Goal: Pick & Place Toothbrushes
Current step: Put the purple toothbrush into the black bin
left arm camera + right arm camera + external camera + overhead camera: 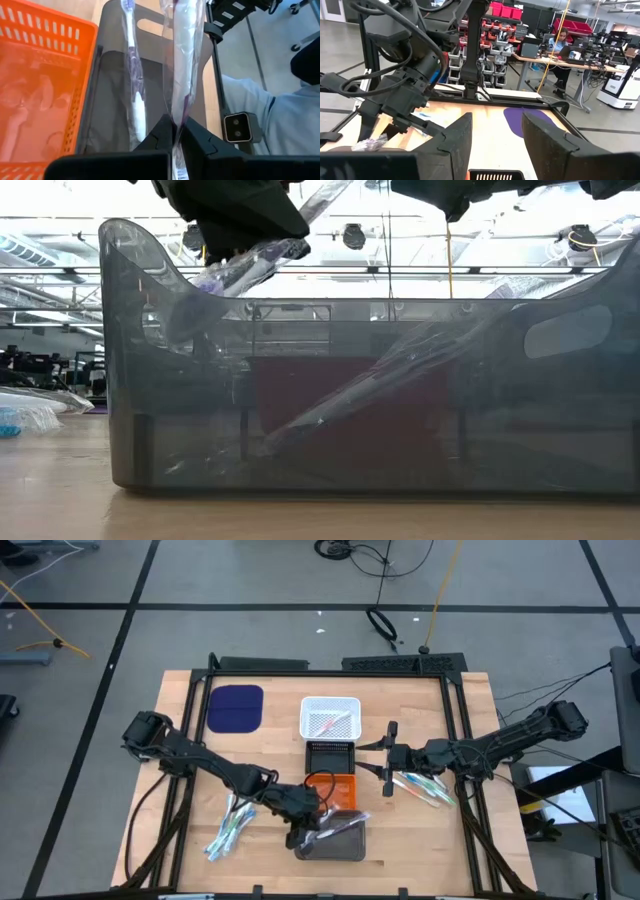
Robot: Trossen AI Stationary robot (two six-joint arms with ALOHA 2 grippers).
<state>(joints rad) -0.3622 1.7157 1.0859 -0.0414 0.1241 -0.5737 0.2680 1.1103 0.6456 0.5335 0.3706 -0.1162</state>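
My left gripper is over the grey tray at the table's near edge, shut on a clear-wrapped toothbrush with a purple handle. Another wrapped toothbrush lies inside the grey tray, leaning on its wall. Loose toothbrushes lie in two piles on the table, one on the left and one on the right. My right gripper hovers open and level near the black tray, holding nothing. My left gripper pinches the wrapped toothbrush between its two fingers, partway along its length. The fingers slant downward, and the brush lies across their line. It hangs over the grey tray; whether its lower end touches the tray I cannot tell.
An orange tray adjoins the grey one, with the black tray and a white tray in a row behind it. A dark blue pad lies far left. Bare wood lies between the trays and the toothbrush piles.
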